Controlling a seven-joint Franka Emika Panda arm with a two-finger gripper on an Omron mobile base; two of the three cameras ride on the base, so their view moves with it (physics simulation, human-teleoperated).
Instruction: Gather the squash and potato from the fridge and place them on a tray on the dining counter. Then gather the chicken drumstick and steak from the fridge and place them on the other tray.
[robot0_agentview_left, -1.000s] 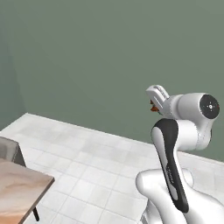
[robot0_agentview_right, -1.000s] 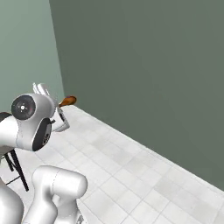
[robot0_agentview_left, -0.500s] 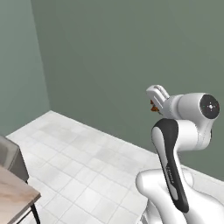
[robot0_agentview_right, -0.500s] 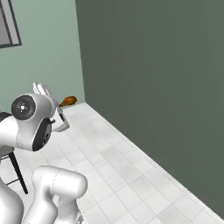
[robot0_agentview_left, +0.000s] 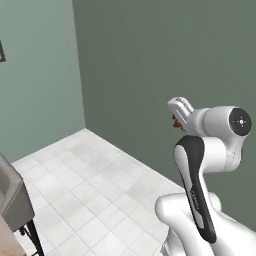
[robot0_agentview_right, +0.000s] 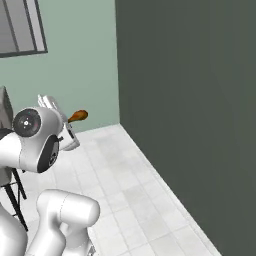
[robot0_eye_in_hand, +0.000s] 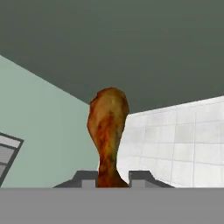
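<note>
White arm (robot0_agentview_left: 215, 150), dark joint caps, apparently.

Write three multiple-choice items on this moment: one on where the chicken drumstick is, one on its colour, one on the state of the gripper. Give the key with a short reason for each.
1. Where is the chicken drumstick?
A. between the fingertips of the gripper
B. lying on the tiled floor
C. on a tray

2. What colour is the drumstick?
A. pale pink
B. mottled orange-brown
C. dark green

3. What is the gripper's state?
A. wide open and empty
B. shut on the drumstick's narrow end
C. shut with nothing in it

Key:
1 A: the hand view shows its thin end seated between the two dark fingertips, and in the right base view it juts out in the air beside the arm's head, above the floor.
2 B: its skin is orange-brown with darker patches.
3 B: both tips press against the thin end, with the thick end pointing away.
</note>
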